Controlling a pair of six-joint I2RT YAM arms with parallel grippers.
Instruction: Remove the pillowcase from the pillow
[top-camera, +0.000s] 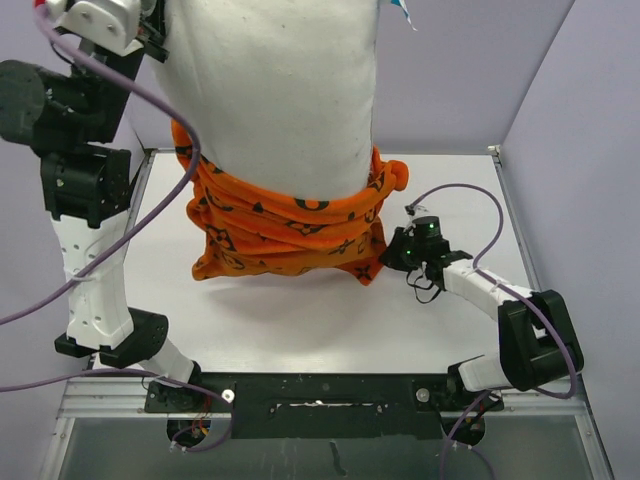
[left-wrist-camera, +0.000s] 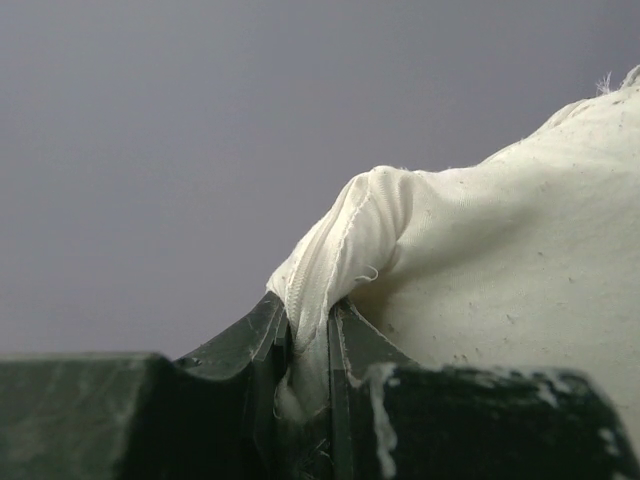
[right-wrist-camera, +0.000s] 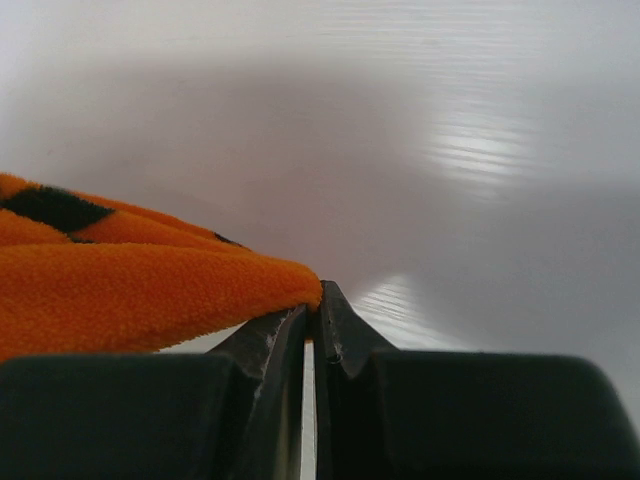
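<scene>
Half stripped: the pillow (top-camera: 270, 90) hangs at twelve o'clock, its corner pinched in the left gripper (left-wrist-camera: 305, 340). The pillowcase (top-camera: 280, 225) bunches round its lower end, four-o'clock corner pinched by the right gripper (right-wrist-camera: 312, 320). Next, probably, lift higher while pinning that corner down.

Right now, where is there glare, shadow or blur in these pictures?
Top external: even light, a soft shadow on the table below the pillowcase. Right wrist: white glare streaks on the table, near fingers blurred. Left wrist: the pillow sharp, plain grey behind.
</scene>
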